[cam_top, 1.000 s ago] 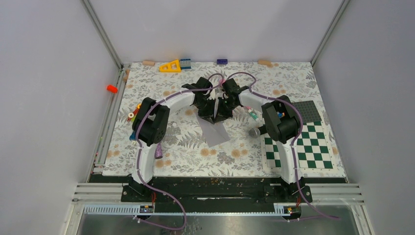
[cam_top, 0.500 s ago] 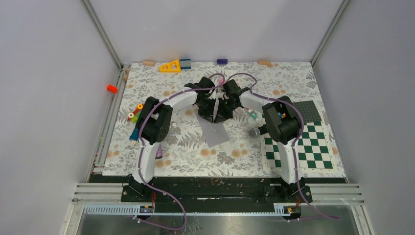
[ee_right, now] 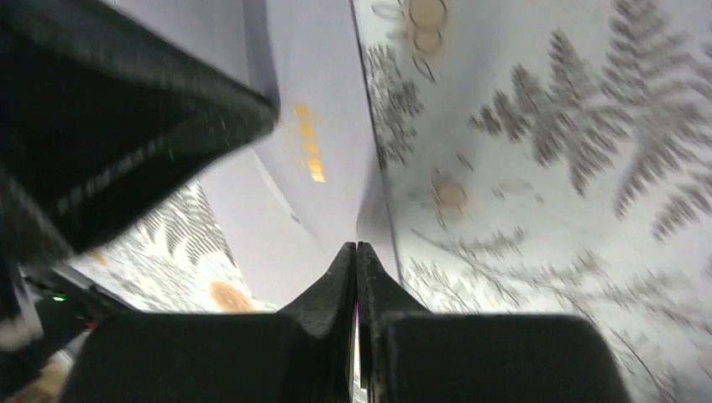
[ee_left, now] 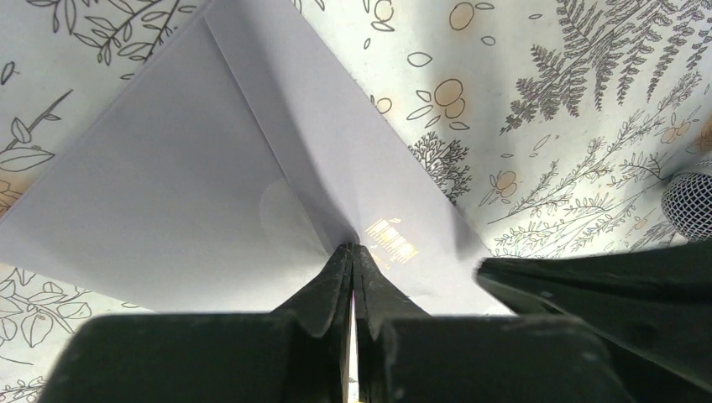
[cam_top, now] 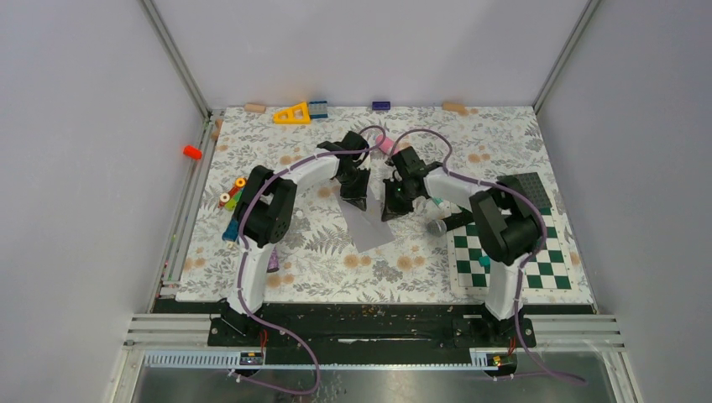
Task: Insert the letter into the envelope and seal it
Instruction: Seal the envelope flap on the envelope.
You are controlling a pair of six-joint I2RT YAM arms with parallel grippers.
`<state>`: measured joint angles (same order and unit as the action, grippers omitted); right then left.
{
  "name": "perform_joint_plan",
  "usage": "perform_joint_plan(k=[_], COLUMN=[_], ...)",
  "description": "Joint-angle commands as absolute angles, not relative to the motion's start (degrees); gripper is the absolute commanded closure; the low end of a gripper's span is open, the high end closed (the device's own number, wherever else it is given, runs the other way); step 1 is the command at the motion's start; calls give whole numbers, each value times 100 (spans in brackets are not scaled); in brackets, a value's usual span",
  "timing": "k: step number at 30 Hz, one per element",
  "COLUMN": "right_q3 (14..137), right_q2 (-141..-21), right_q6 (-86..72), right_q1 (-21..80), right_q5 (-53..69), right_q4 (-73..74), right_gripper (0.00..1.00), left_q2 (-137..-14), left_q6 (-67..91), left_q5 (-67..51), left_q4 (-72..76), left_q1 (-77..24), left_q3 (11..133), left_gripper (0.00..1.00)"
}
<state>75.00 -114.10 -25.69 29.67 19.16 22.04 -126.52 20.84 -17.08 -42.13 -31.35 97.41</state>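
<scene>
though both sit fully closed, left gripper [ee_left: 353, 252] and right gripper [ee_right: 357, 248] touch the envelope [ee_left: 168, 193]; grasp unclear.

- No legible words, numbers or brand names in any of the three views.
- Only a small gold mark [ee_left: 393, 238] printed on the pale envelope [ee_left: 185, 185]: short barcode-like rows of tiny strokes, too fine to read from the left wrist view.
- Same gold mark [ee_right: 309, 147] seen from the right wrist view: blurred, unreadable.
</scene>
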Motion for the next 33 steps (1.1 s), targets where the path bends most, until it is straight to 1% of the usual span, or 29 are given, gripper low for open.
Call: perform_joint_plan(k=[1, 6, 10, 12, 16, 18, 19, 20, 24, 27, 33], right_q3=[6747, 6166, 5883, 5907, 5912, 5835, 5867, 5945, 6787, 7187, 7154], right_q2=[-10317, -9508, -8947, -8787, -8654, -8706, -8799, -8942, -9451, -9796, -10296], right_q6=[-1573, -324, 964, 1896, 3827, 5003, 5507, 5955, 6383, 6685, 7437], right_q1=[3043, 3199, 3252, 3310, 3431, 3477, 3505, 3518, 3540, 3646, 4044], right_q5=[1124, 626, 986, 1594, 1854, 1910, 1819, 1770, 1934, 2053, 1936], right_q4=[1447, 765, 412, 622, 1026, 1151, 1196, 1325, 2040, 2524, 2660], right_gripper=[100, 100, 100, 100, 99, 94, 95, 100, 100, 100, 100], left_q2=[-12898, -12913, -12960, -12981, -13031, -13056, -13056, -13067, -13091, -13132, -13201], left_q6=[2039, 2027, 1949, 1889, 1817, 1790, 1774, 1763, 1704, 1651, 1550], left_q5=[-1416, -1500, -1577, -1618, -1711, -1729, -1751, -1769, -1803, -1827, -1898], left_q4=[-4184, -4184, -4265, -4320, -4393, -4425, -4428, -4429, -4438, -4468, -4613], left_q1=[-3146, -3146, -3146, -3146, -3146, -3146, -3146, -3146, -3146, -3146, -3155], left_q3=[9780, 9791, 9857, 9893, 9961, 10000, 10008, 10010, 9981, 9987, 10100], left_gripper=[100, 100, 100, 100, 100, 100, 100, 100, 100, 100, 100])
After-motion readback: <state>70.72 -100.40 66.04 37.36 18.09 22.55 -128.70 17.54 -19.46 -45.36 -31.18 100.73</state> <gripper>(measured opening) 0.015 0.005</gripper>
